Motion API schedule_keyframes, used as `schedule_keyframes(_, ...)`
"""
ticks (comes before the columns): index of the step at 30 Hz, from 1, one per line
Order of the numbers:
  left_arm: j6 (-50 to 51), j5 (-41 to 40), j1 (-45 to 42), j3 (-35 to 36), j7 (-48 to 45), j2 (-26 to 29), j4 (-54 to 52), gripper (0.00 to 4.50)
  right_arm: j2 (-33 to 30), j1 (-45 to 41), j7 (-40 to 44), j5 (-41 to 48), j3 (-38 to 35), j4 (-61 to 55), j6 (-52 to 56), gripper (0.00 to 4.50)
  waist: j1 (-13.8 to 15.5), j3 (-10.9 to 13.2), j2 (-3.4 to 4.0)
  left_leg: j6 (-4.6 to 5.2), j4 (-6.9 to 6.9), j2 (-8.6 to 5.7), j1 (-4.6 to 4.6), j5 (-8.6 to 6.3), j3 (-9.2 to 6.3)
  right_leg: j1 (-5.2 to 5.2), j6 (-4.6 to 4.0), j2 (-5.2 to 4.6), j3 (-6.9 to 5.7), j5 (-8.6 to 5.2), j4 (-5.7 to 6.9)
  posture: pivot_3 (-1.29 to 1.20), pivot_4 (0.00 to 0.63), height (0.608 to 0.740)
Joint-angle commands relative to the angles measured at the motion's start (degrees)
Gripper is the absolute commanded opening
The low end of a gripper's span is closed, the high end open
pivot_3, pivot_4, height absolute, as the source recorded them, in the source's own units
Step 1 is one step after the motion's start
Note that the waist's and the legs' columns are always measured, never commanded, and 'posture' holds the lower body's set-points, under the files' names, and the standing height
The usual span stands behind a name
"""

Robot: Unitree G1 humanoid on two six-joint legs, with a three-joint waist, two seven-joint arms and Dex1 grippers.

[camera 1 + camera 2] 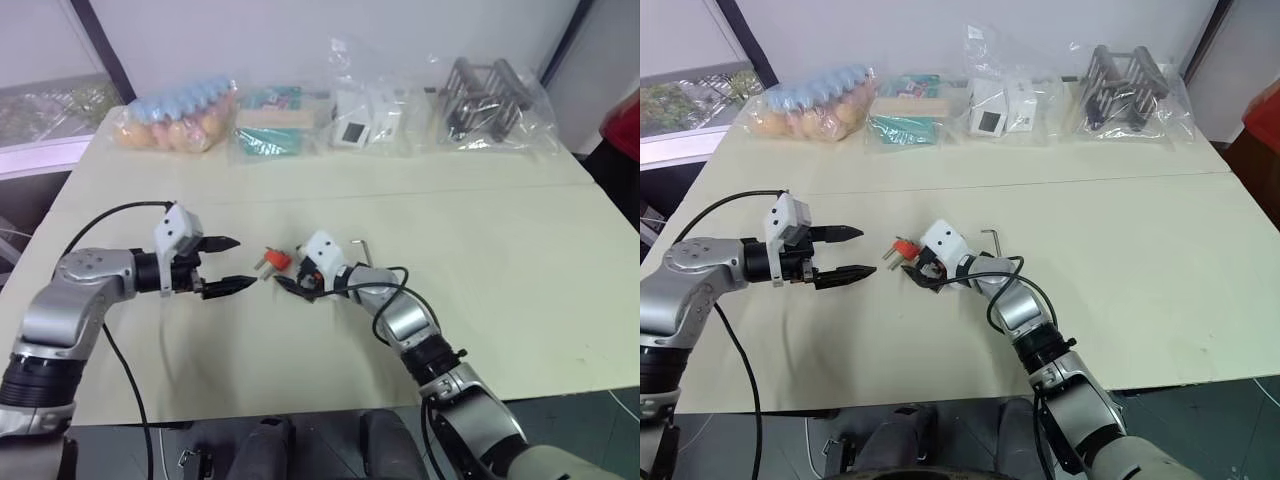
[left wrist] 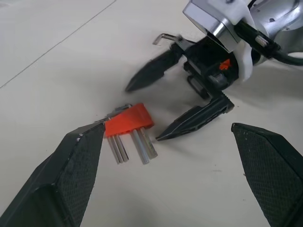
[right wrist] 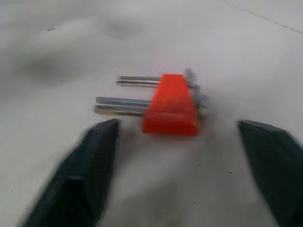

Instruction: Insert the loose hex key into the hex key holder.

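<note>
So my right gripper (image 1: 292,281) was jaws apart with nothing in them, right at the holder (image 1: 276,259) on the table (image 1: 480,290), its keys pointing toward my open left gripper (image 1: 228,264), loose key (image 1: 363,249) lying behind my right wrist.

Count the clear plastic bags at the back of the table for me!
4, in a row along the table's far edge: egg bag at the left, teal packet bag, white device bag, metal rack bag at the right.
</note>
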Motion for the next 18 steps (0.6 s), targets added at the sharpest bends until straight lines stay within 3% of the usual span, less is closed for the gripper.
schedule_keyframes(1,-0.7,-0.6,0.7,1.9,0.6,-0.1,-1.6,4.5,0.7,0.1,-1.2,-1.8,1.0,2.8,1.2,2.11,0.0,0.0,0.0,0.0,0.0,0.0,0.01,0.0,0.0,0.0,0.0,0.0,0.02,0.0,0.01,0.0,0.15,0.74)
schedule_keyframes(3,-0.7,-0.6,1.2,1.9,0.8,-0.2,-1.7,4.5,0.6,0.1,-1.6,-2.1,0.7,2.9,1.1,1.05,0.0,0.0,-0.01,-0.01,0.0,0.0,0.01,0.0,0.0,0.01,0.0,0.0,0.02,0.0,0.01,0.0,0.15,0.74)
schedule_keyframes(4,-0.8,-0.6,1.3,1.9,0.9,-0.2,-1.7,4.5,0.5,0.0,-1.9,-2.3,0.6,2.9,0.9,0.95,0.1,0.0,-0.01,-0.01,0.01,0.0,0.01,0.01,0.0,0.02,0.0,0.0,0.02,0.0,0.01,0.0,0.15,0.74)
schedule_keyframes(10,-1.6,-0.2,0.1,1.4,1.0,-0.8,0.1,4.5,-7.1,-2.4,2.1,-6.4,2.9,-2.5,-8.5,0.96,0.8,0.0,0.01,-0.01,0.02,-0.05,0.02,0.0,0.02,0.04,0.0,-0.04,0.03,0.0,-0.01,0.0,0.15,0.74)
schedule_keyframes(14,-2.4,-0.1,-4.3,0.4,-0.2,-1.8,3.7,4.5,-17.7,-9.0,6.0,-9.9,2.8,-4.2,-28.8,0.96,1.3,0.1,0.01,0.0,0.17,-0.1,-0.11,0.0,0.0,0.04,0.02,-0.05,0.0,0.01,-0.04,0.0,0.15,0.74)
schedule_keyframes(18,-0.4,-3.1,-11.0,1.4,-0.9,-5.2,9.4,4.5,-26.8,-17.8,0.1,-20.9,5.4,4.2,-52.7,0.96,0.4,0.1,0.0,-0.02,0.09,-0.06,-0.1,0.01,0.05,-0.03,0.02,-0.02,0.0,0.0,-0.03,0.0,0.15,0.74)
